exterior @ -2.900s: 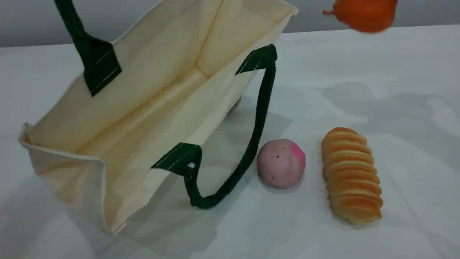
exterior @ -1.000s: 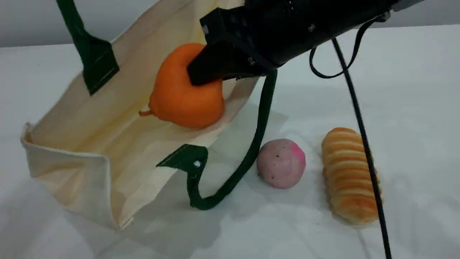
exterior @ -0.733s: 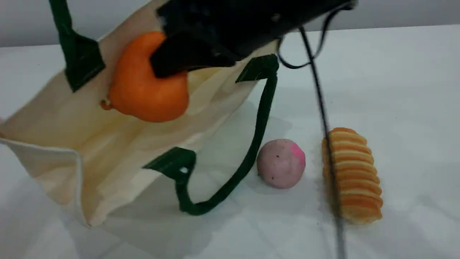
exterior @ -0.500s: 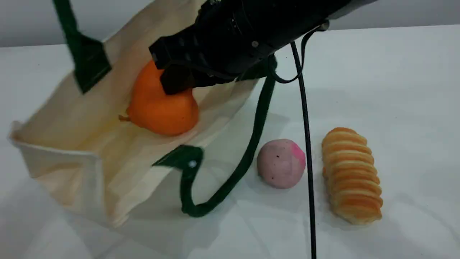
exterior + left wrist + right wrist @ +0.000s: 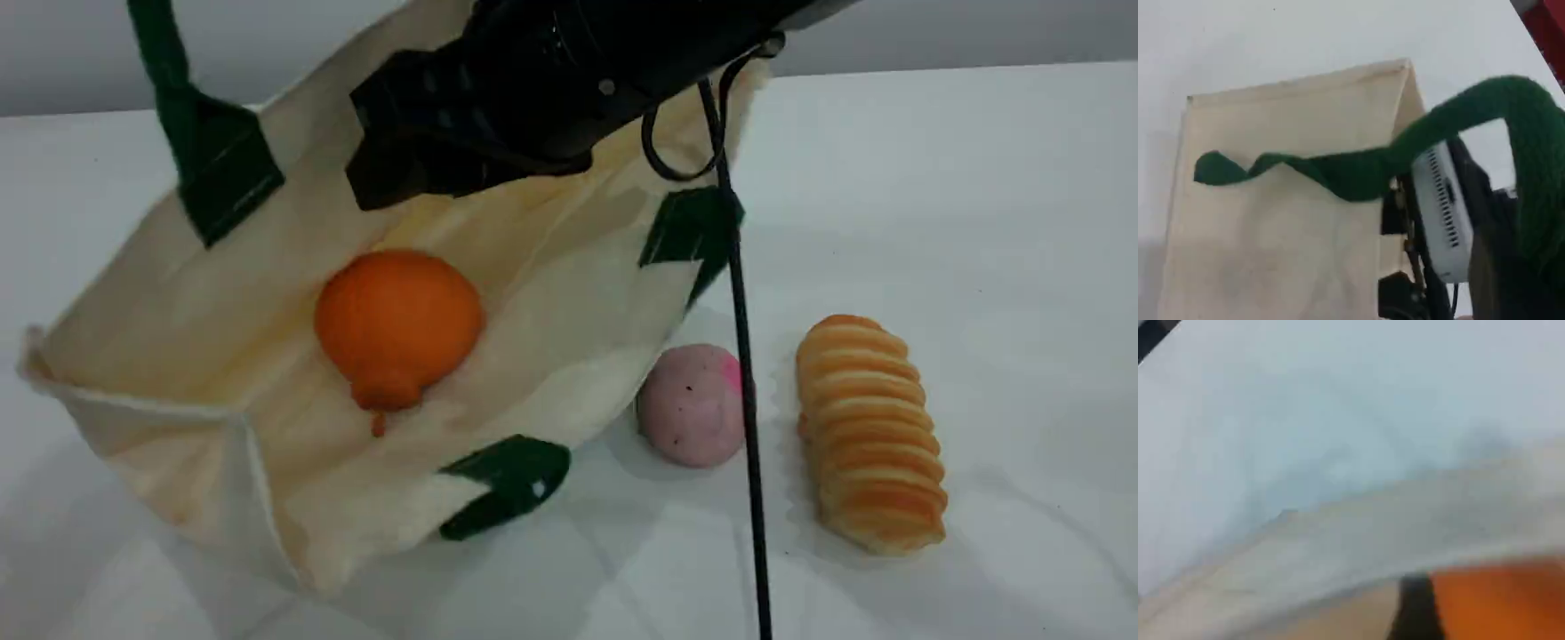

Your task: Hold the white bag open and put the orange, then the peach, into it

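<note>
The white bag (image 5: 178, 293) lies on its side with its mouth open toward the camera. Its far green handle (image 5: 160, 53) is pulled up out of the scene view. In the left wrist view this handle (image 5: 1358, 173) loops close across the lens above the bag (image 5: 1271, 233). My left gripper is shut on it, out of sight. The orange (image 5: 396, 324) lies loose on the bag's inner wall, neck and stem pointing down. My right gripper (image 5: 400, 182) hovers open just above it, holding nothing. The peach (image 5: 689, 404) sits on the table beside the bag's mouth.
A ridged bread loaf (image 5: 871, 436) lies right of the peach. The right arm's black cable (image 5: 747, 400) hangs down in front of the peach. The bag's near green tabs (image 5: 507, 480) rest by the table. In the blurred right wrist view the orange (image 5: 1498, 600) shows beside a dark fingertip (image 5: 1415, 610).
The right gripper carried the orange into the bag, opened and let it drop. The orange rolled onto the inner wall. The bag's near side shifted right, toward the peach.
</note>
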You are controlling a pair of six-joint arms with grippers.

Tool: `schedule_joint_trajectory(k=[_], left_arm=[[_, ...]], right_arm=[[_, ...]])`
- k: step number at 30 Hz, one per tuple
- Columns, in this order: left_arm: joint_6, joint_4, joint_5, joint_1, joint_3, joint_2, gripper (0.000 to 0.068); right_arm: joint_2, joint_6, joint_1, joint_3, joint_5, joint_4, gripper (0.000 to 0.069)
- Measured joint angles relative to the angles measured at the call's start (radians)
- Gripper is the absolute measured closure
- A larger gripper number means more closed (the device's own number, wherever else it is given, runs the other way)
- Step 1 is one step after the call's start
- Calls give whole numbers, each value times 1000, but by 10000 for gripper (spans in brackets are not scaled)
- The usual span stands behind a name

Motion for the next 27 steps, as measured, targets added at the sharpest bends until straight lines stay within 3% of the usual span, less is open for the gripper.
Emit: schedule_joint_trajectory(k=[4, 11, 16, 27], left_arm=[[3, 1, -2, 0, 0, 0, 619], [9, 2, -2, 0, 0, 0, 619], [12, 3, -2, 0, 0, 0, 619], [12, 9, -1, 2, 0, -26, 619]], right_arm=[[-62, 1, -1, 19, -21, -14, 129], [-231, 26, -2, 164, -211, -215, 120], [-332, 26, -3, 295, -353, -221, 118], [-334, 26, -3, 488, -386, -172, 117]])
